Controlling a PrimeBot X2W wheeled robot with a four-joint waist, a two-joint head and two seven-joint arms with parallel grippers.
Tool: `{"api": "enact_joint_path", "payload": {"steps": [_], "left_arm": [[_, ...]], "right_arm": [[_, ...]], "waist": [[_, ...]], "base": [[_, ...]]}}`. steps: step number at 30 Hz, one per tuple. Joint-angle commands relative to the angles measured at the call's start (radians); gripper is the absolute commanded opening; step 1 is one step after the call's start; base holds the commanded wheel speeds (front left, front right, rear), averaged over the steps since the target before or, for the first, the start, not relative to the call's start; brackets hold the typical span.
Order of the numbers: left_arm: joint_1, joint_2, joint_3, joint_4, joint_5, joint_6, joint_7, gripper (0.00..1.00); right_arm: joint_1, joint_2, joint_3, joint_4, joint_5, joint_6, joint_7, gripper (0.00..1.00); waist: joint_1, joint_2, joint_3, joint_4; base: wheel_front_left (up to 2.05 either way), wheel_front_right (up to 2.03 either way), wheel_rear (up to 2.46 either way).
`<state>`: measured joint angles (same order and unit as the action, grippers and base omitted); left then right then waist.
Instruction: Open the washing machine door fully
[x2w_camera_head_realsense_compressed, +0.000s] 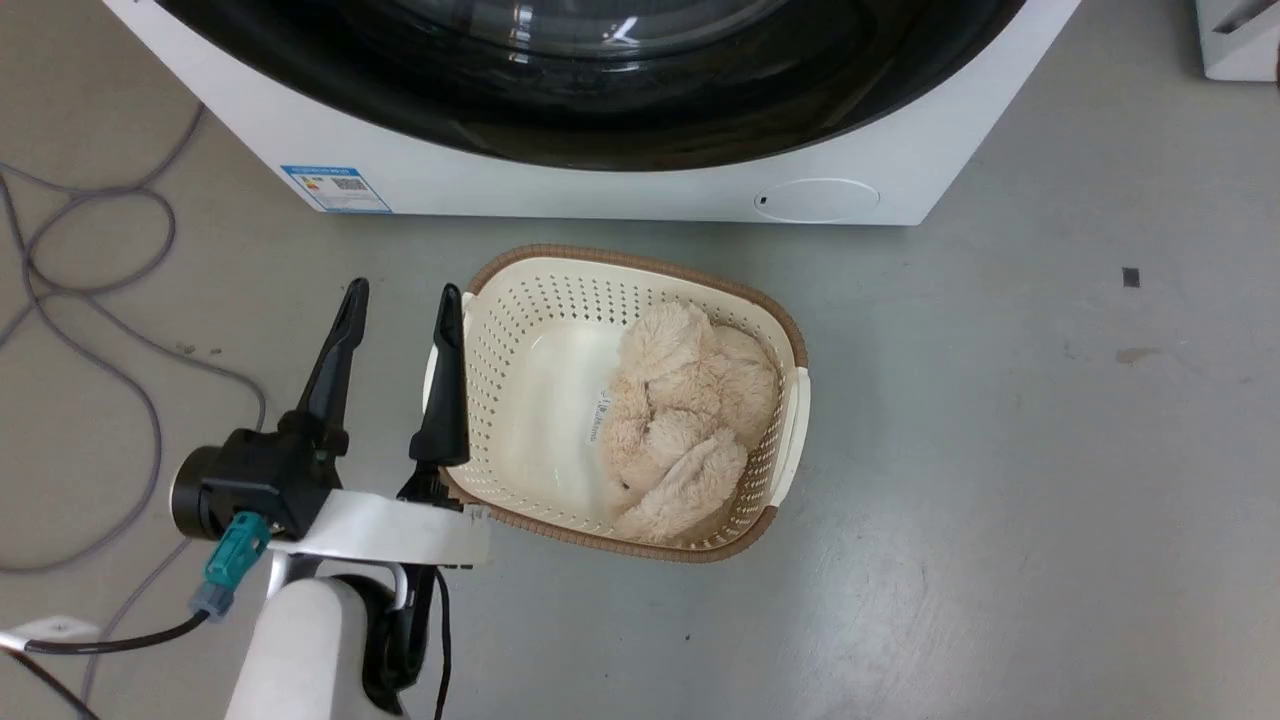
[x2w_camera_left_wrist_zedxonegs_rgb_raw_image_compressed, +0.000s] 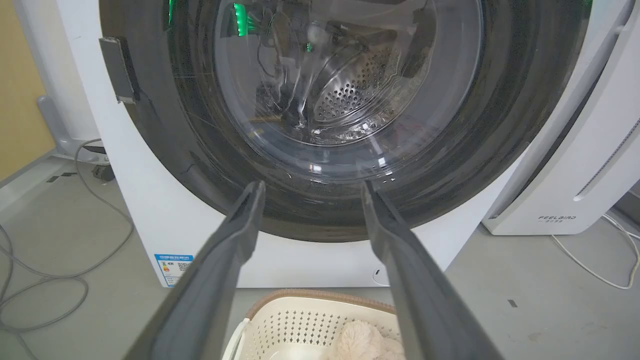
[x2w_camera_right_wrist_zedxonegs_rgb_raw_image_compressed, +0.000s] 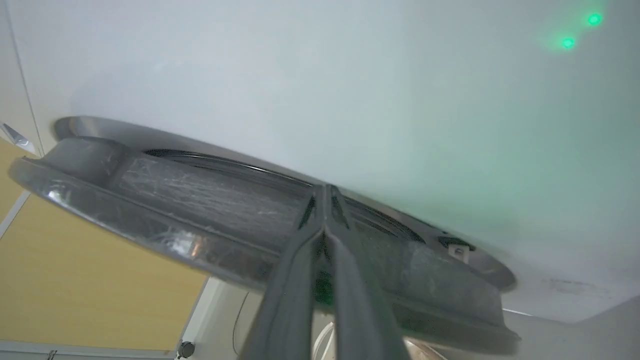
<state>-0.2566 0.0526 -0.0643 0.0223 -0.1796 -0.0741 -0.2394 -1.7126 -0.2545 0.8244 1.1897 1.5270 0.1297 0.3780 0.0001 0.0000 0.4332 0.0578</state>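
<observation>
The washing machine (x2w_camera_head_realsense_compressed: 600, 185) stands white along the top of the head view, its glossy black door (x2w_camera_head_realsense_compressed: 600, 120) facing me. In the left wrist view the door (x2w_camera_left_wrist_zedxonegs_rgb_raw_image_compressed: 500, 125) shows its clear glass bowl, the steel drum behind it and a small black rim tab (x2w_camera_left_wrist_zedxonegs_rgb_raw_image_compressed: 117, 70) at upper left. My left gripper (x2w_camera_head_realsense_compressed: 400, 290) hangs open and empty in front of the machine, beside the basket. My right gripper (x2w_camera_right_wrist_zedxonegs_rgb_raw_image_compressed: 325, 192) is shut, its tips tucked into the gap between the door's grey edge (x2w_camera_right_wrist_zedxonegs_rgb_raw_image_compressed: 150, 220) and the white machine front (x2w_camera_right_wrist_zedxonegs_rgb_raw_image_compressed: 350, 90).
A cream basket (x2w_camera_head_realsense_compressed: 640, 262) holding a beige plush toy (x2w_camera_head_realsense_compressed: 680, 400) sits on the floor just before the machine. Grey cables (x2w_camera_head_realsense_compressed: 90, 300) loop at the left. A white FEELBIRD appliance (x2w_camera_left_wrist_zedxonegs_rgb_raw_image_compressed: 575, 165) stands to the machine's right. An oval service flap (x2w_camera_head_realsense_compressed: 815, 200) is low on the front.
</observation>
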Motion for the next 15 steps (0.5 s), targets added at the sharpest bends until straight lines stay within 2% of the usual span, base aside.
{"api": "enact_joint_path", "payload": {"steps": [1, 7, 15], "left_arm": [[-0.025, -0.001, -0.004, 0.001, -0.007, -0.006, -0.010, 1.00], [-0.039, -0.002, -0.009, 0.010, -0.018, -0.011, -0.022, 1.00], [-0.029, -0.002, -0.019, 0.016, -0.019, -0.004, -0.022, 1.00]], "right_arm": [[-0.045, 0.004, 0.021, 0.028, 0.036, 0.001, 0.015, 0.00], [-0.105, -0.002, 0.069, 0.070, 0.118, 0.001, 0.106, 0.00], [-0.039, -0.024, 0.073, 0.015, 0.129, 0.001, 0.187, 0.00]], "waist": [[-0.0001, 0.0000, 0.006, 0.002], [-0.0001, 0.0000, 0.019, 0.004], [-0.0001, 0.0000, -0.008, -0.004]], "base": [[0.00, 0.00, 0.00], [0.00, 0.00, 0.00], [0.00, 0.00, 0.00]]}}
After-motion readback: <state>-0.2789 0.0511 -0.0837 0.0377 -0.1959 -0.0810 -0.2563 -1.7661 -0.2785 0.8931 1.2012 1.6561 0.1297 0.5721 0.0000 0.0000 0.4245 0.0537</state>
